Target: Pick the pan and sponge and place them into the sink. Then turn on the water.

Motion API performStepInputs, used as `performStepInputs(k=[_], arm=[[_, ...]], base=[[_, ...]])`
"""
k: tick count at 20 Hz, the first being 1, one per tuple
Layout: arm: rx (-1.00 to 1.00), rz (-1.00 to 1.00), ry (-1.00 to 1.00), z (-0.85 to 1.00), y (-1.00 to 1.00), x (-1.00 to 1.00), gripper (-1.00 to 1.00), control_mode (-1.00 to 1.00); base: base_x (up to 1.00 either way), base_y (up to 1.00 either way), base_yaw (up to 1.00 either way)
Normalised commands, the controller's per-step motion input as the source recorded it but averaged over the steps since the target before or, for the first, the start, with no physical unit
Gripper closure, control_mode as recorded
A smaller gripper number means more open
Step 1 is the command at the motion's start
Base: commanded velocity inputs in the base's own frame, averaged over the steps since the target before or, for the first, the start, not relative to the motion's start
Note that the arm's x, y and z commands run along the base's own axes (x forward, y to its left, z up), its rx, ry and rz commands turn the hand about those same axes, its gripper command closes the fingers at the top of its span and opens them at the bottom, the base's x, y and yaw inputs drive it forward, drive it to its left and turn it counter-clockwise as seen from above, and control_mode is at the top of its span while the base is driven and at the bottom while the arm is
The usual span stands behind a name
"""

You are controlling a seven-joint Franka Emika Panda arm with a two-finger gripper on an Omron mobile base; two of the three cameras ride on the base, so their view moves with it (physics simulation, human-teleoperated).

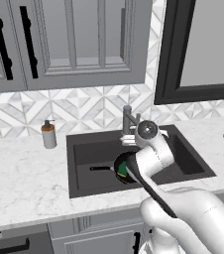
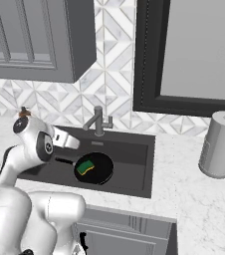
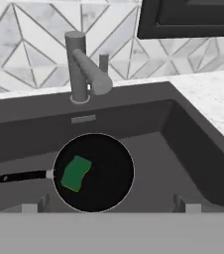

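— So, where are the things now?
— My round black frying pan [image 3: 94, 172] lies in the big dark sink [image 3: 193, 144], green sponge [image 3: 76, 172] inside it. My gripper [image 3: 106, 206] hangs wide open, holding nothing.
— What's next?
— I think I push the grey metal faucet [image 3: 84, 69] lever.

Green sponge [image 3: 76, 173] lies in black pan [image 3: 104, 188] inside sink [image 3: 193, 144].

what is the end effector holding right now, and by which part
Nothing. The end effector is open above the sink; the sponge lies in the pan.
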Motion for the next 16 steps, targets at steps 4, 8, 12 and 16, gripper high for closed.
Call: performStepInputs(k=[4,8,12,16], arm=[[0.11,0.24,0.00,0.56,-0.65,-0.26,-1.00,-1.00],[0.05,0.19,0.00,0.24,-0.82,-0.04,-1.00,-1.00],[0.06,0.18,0.00,0.08,-0.76,0.03,-1.00,-1.00],[0.12,0.21,0.00,0.32,-0.61,0.19,-1.00,-1.00]], base=[[0.00,0.00,0.00],[0.00,0.00,0.00],[0.00,0.00,0.00],[0.00,0.00,0.00]])
